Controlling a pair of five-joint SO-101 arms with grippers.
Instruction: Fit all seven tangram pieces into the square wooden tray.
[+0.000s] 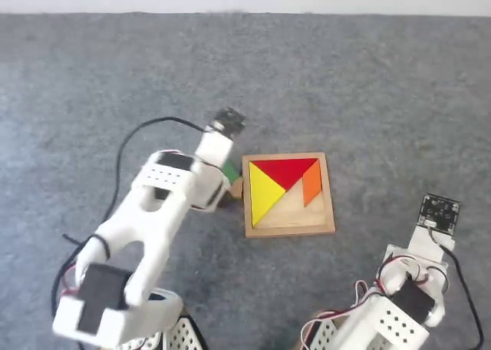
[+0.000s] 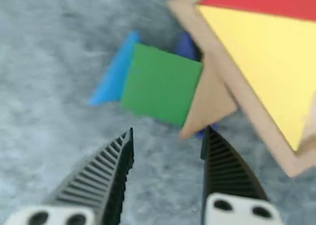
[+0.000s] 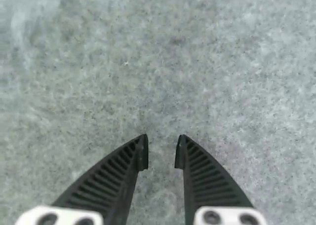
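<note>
No text, numbers or signs can be read. The tangram pieces (image 1: 285,170) and the wooden tray (image 1: 290,232) show plain faces. The grey surface (image 1: 368,81) is plain too.

Red triangle (image 1: 288,171), yellow triangle (image 1: 265,193), green square (image 2: 160,84), grey mat (image 1: 368,81).

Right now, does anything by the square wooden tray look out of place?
Yes: by the tray's rim, the green square piece lies on top of a light blue piece and a darker blue one, a tan wooden piece beside it. Untidy heap.
</note>
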